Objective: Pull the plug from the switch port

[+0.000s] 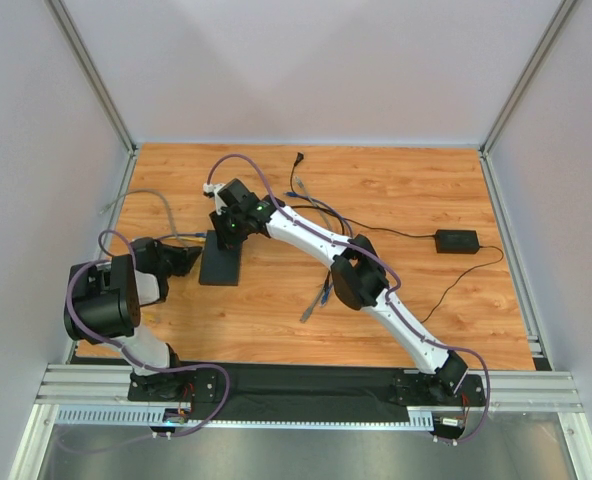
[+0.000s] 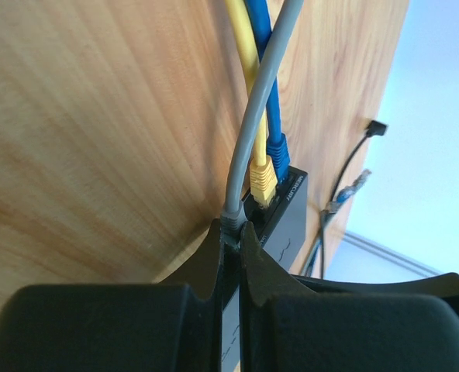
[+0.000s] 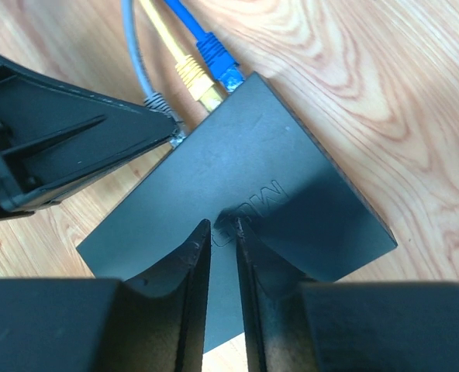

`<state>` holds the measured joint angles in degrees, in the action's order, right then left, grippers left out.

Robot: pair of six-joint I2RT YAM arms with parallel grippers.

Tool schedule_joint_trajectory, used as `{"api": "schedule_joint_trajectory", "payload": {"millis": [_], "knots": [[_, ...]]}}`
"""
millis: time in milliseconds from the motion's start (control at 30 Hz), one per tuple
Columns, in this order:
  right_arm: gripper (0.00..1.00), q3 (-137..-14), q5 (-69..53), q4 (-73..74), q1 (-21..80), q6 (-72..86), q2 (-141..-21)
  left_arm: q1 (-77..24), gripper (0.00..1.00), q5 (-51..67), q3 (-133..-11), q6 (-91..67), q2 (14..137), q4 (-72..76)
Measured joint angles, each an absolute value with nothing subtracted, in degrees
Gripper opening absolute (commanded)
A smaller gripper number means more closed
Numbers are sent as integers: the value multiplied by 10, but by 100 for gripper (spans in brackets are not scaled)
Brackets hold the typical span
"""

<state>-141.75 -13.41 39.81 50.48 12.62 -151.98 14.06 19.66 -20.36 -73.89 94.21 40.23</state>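
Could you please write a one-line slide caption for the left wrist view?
Left gripper pinching the grey plug at the switch, yellow plug and blue plug seated alongside.

The left arm (image 1: 111,295) reaches toward two o'clock, jaws clamped on the plug (image 2: 231,218). The right arm (image 1: 306,230) stretches toward ten o'clock, jaws almost together, tips pointing down.

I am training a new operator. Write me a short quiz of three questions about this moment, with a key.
1. True or false: the yellow plug sits between the grey plug and the blue plug.
2. Which plug does the left end effector grip? A) grey B) yellow C) blue
3. Fill in: the right end effector is placed over the top of the ____.
Key: 1 true; 2 A; 3 switch.
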Motion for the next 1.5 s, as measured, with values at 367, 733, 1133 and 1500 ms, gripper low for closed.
{"api": "schedule_joint_trajectory", "payload": {"millis": [367,733,1133,1500], "knots": [[19,-1418,-139,405,496,180,-1522,147,0,113,-254,-659,834,212],[26,-1381,-182,371,486,177,-1507,137,0,83,-219,-581,633,137],[37,-1119,-236,260,446,173,-1355,55,0,103,-357,-446,397,-96],[44,-866,-294,121,238,216,-1072,-178,0,139,-545,-376,573,-188]]}}
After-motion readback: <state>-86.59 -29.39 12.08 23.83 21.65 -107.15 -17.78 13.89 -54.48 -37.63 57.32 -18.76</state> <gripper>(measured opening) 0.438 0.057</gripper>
